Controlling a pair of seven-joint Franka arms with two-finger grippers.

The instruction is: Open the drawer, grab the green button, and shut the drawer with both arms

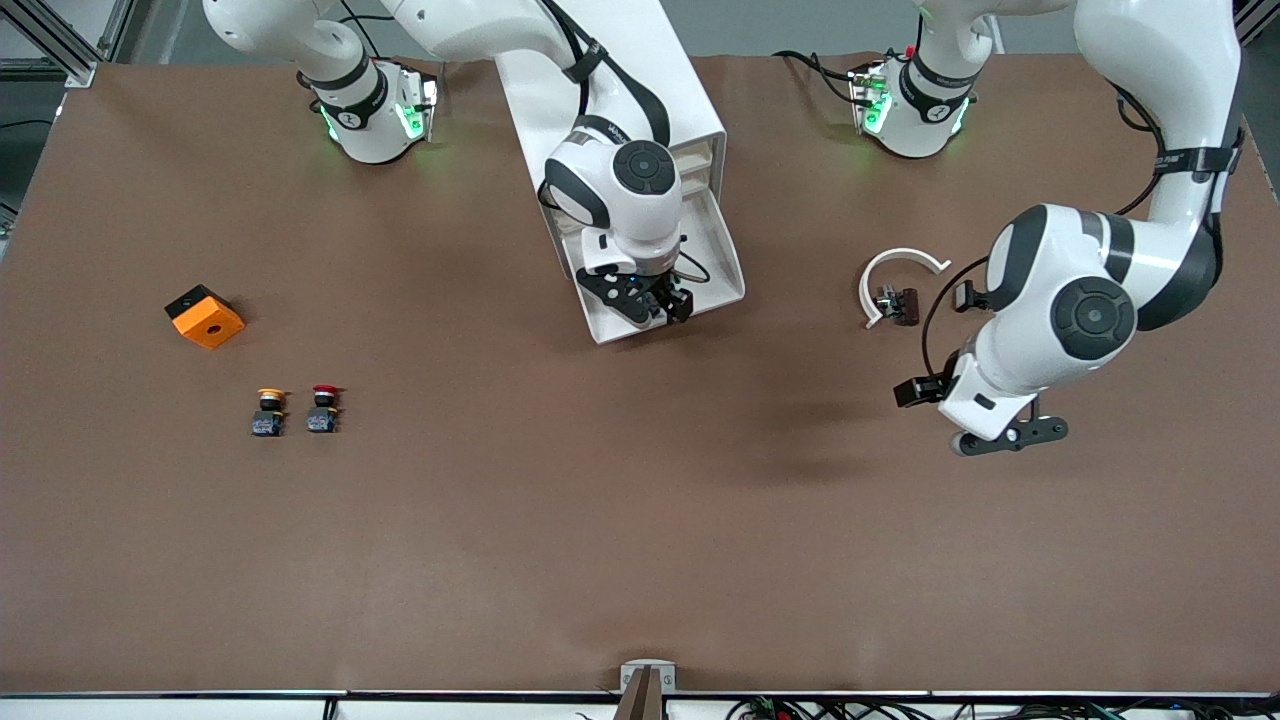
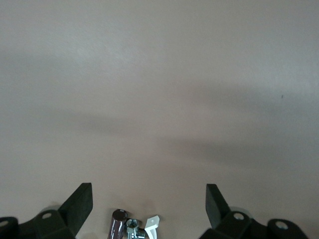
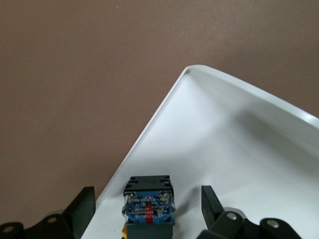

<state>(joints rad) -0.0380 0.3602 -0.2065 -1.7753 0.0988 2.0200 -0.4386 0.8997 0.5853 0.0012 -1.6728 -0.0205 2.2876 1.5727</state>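
Right wrist view shows it best: the right gripper [image 3: 144,209] hangs low inside the pulled-out shallow white tray drawer [image 3: 239,149], its jaws spread to either side of a small push button [image 3: 148,201] with a black and blue-grey body. They flank the button without closing on it, so far as I can see; its cap is hidden from here, so I cannot tell its colour. From the front, that same gripper [image 1: 650,300] sits over the open drawer [image 1: 715,265], which juts out of the white box cabinet [image 1: 690,110] toward the camera.

Over at the left arm's end of the counter, the left gripper [image 1: 1010,435] moves above bare surface with its jaws spread wide and nothing between them.

By my reckoning the opening is done and the pick is just about to happen; lifting the button out and pushing the drawer shut are both left.

Around them lies a plain brown counter [image 1: 600,520]. Toward the right arm's end sit an orange block with a black side [image 1: 205,317], a yellow-capped button [image 1: 267,411] and a red-capped button [image 1: 323,408] just beside it. A white curved plastic clip with a dark fitting [image 1: 893,290] lies near the left arm. Grey floor and metal framing edge the scene.
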